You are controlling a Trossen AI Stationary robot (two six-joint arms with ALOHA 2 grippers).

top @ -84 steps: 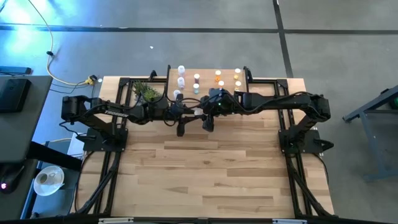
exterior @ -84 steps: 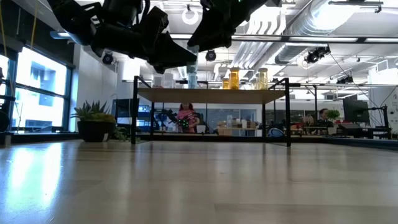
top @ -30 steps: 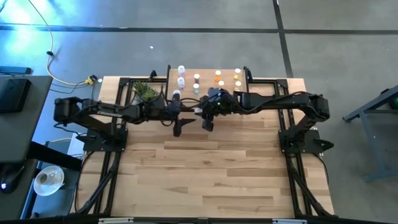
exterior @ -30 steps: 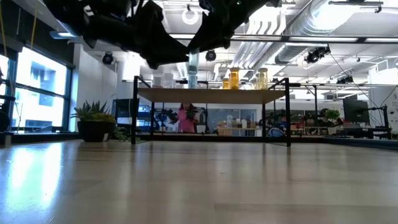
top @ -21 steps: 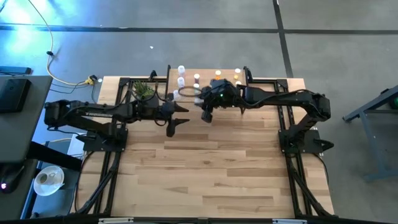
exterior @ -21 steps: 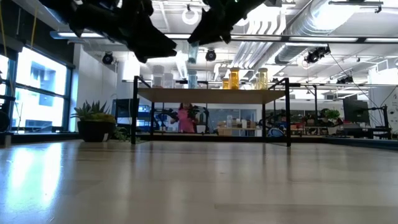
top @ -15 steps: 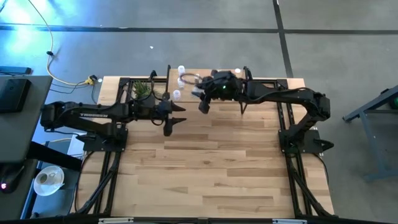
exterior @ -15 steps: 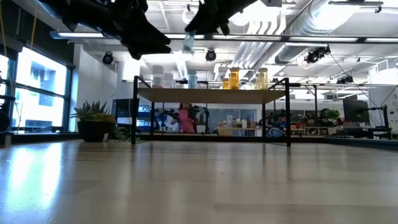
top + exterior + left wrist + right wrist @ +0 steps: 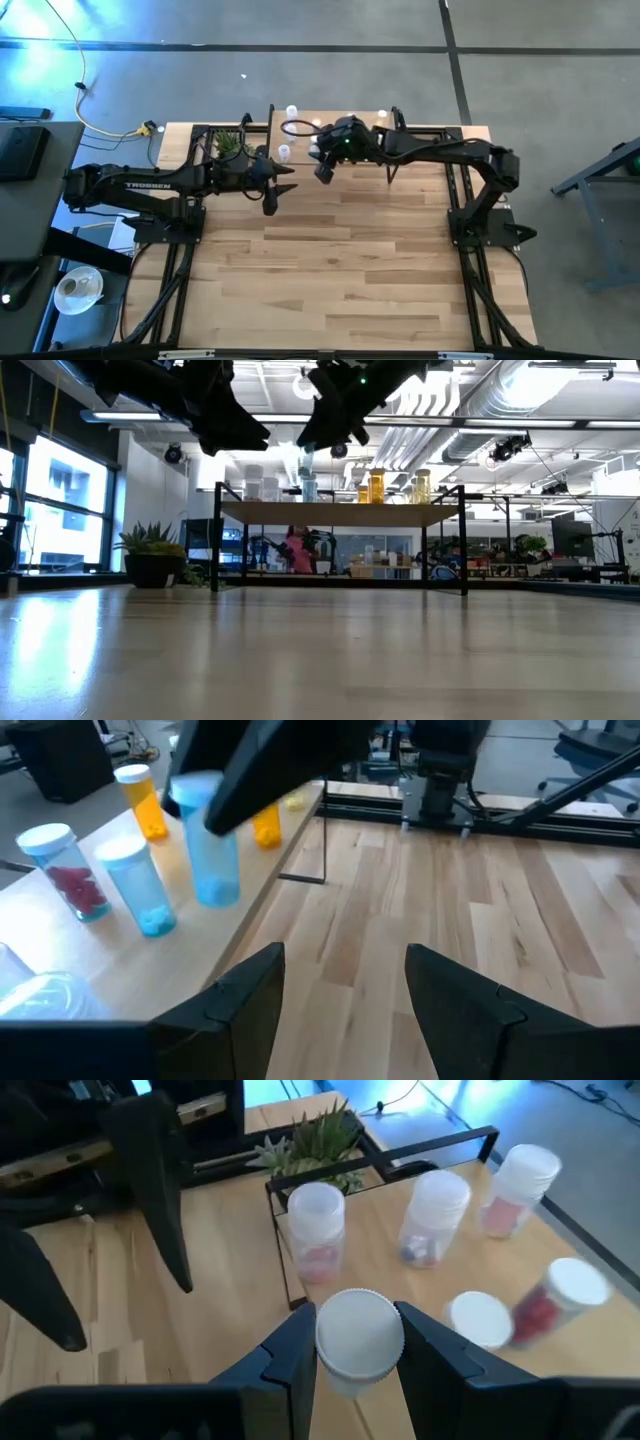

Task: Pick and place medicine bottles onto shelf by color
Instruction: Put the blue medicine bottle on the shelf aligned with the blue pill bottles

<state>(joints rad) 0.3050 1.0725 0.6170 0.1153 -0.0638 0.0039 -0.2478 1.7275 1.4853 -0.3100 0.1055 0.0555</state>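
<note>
You are carrying a blue bottle in the right gripper, its jaws clamped on the white cap, just above the near edge of the shelf; the other medicine bottles are standing close together there. Bring it down upright beside the other blue bottle, keeping clear of the neighbours, and release only once its base is resting flat. The left gripper is hanging wide and empty over the table, near the shelf's front.
</note>
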